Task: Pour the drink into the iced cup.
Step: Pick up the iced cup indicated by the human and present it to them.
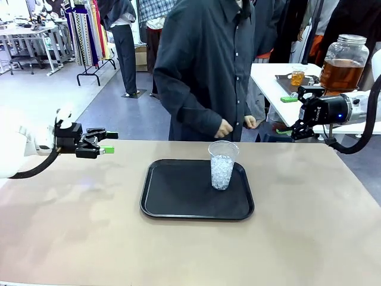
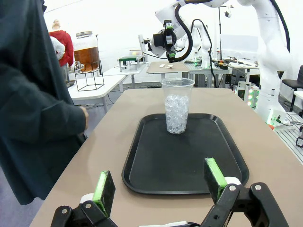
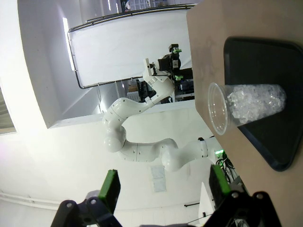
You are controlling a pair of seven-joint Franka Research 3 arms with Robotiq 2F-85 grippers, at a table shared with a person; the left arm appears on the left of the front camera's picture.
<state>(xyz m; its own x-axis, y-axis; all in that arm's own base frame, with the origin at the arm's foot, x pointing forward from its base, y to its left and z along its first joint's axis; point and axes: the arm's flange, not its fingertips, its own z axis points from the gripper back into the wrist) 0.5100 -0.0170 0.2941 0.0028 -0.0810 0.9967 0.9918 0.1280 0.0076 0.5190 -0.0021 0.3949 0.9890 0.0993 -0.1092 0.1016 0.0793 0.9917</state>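
The iced cup (image 1: 222, 166), clear plastic and about three-quarters full of ice, stands upright on the far right part of a black tray (image 1: 178, 202). The drink (image 1: 341, 72) is amber liquid in a big glass jar with a metal lid, on a white table behind the right arm. My left gripper (image 1: 109, 143) hovers open above the table's left side, pointing at the cup (image 2: 177, 108) across the tray (image 2: 142, 156); the drink (image 2: 86, 54) shows far off. My right gripper (image 1: 289, 115) hangs open over the far right edge, turned sideways, with the cup (image 3: 246, 106) ahead of it. Both hold nothing.
A person in a dark shirt stands at the far edge behind the tray, one hand (image 1: 224, 128) close to the table. A small cup of amber liquid (image 1: 297, 77) sits on the white table beside the jar. Bare tabletop (image 1: 77, 226) surrounds the tray.
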